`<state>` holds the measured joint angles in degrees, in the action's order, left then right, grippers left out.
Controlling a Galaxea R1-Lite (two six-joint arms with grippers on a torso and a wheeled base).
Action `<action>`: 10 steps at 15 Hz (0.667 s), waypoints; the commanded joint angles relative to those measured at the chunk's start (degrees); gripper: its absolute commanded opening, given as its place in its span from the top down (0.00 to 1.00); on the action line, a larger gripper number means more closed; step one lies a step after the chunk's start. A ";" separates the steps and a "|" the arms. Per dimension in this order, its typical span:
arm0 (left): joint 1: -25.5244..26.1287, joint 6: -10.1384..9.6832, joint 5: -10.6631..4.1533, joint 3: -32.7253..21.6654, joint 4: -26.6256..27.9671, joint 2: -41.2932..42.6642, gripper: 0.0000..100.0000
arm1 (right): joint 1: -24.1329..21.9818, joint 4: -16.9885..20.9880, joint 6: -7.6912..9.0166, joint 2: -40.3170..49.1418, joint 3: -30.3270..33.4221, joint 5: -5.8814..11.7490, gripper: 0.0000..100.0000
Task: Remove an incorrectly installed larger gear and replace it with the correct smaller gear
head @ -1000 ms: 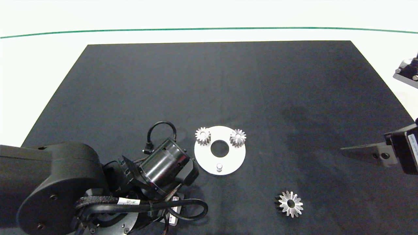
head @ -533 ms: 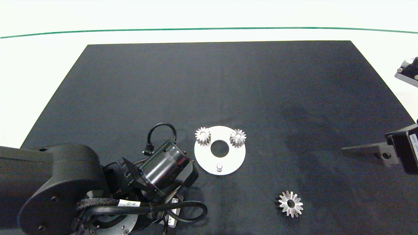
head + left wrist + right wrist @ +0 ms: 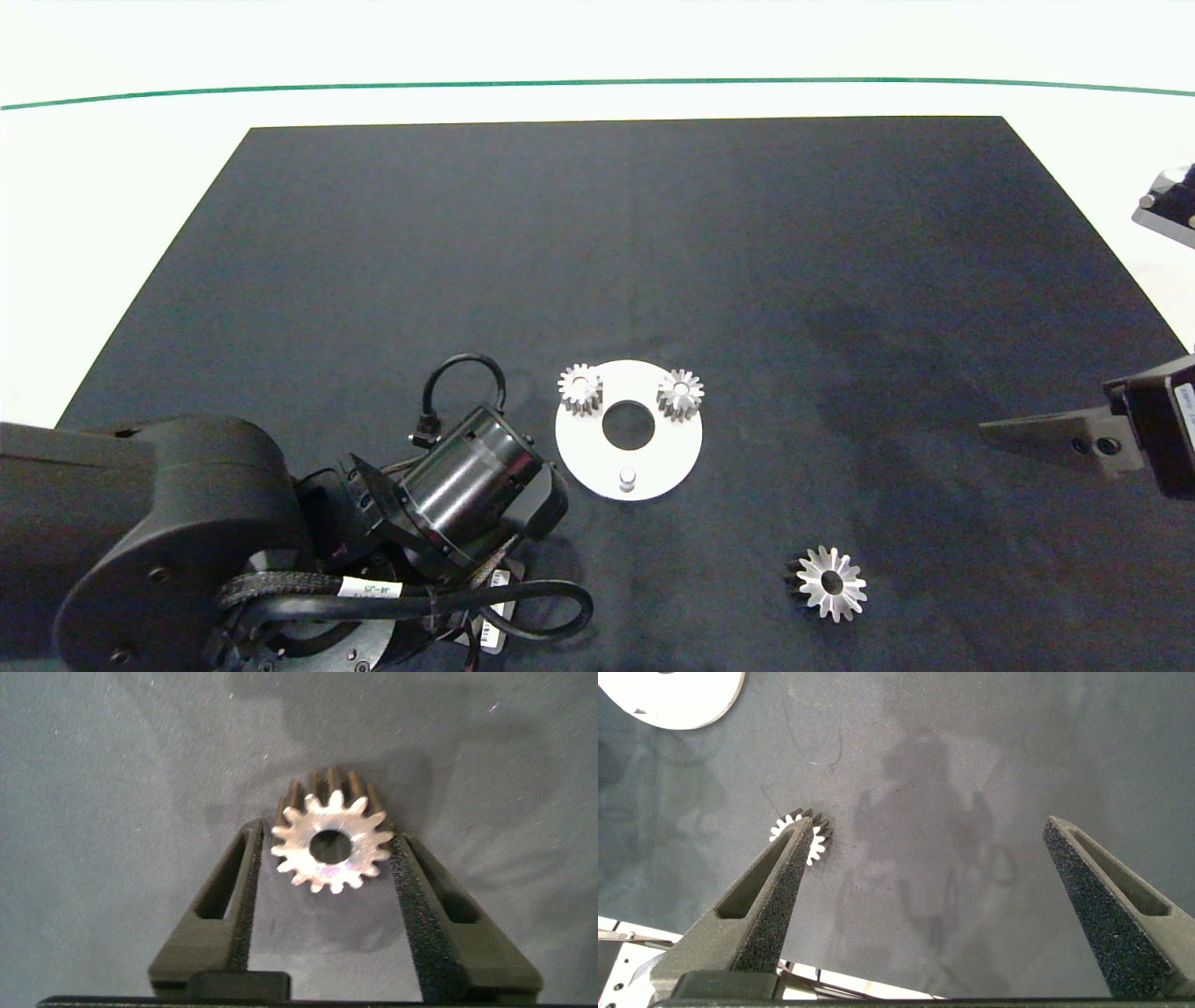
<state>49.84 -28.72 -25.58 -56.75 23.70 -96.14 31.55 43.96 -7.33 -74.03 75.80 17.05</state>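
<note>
Table [image 3: 112,187], white with a green line, carries a black mat [image 3: 607,243]. Left gripper [image 3: 329,859] pinches the smaller gear [image 3: 331,847] beside the white disc [image 3: 667,457]. Right gripper [image 3: 938,873] hangs spread. Larger gear [image 3: 829,583] lies on the mat's near side.

Left gripper [image 3: 327,859] hidden under its own arm in head view — right arm [image 3: 1148,434] cut off at mat's right edge.
</note>
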 commanded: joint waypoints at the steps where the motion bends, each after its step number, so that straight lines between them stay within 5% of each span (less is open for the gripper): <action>1: 0.09 -0.28 -0.18 0.15 -0.23 -0.19 0.55 | 0.00 0.25 -0.14 0.03 -0.04 0.08 0.00; 10: 0.26 -0.11 -0.18 0.94 -0.58 -0.02 0.73 | 0.00 0.25 -0.23 0.64 -0.22 0.08 0.00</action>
<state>50.05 -28.66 -25.65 -55.87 22.91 -96.16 31.55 43.96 -7.52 -73.59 75.61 17.03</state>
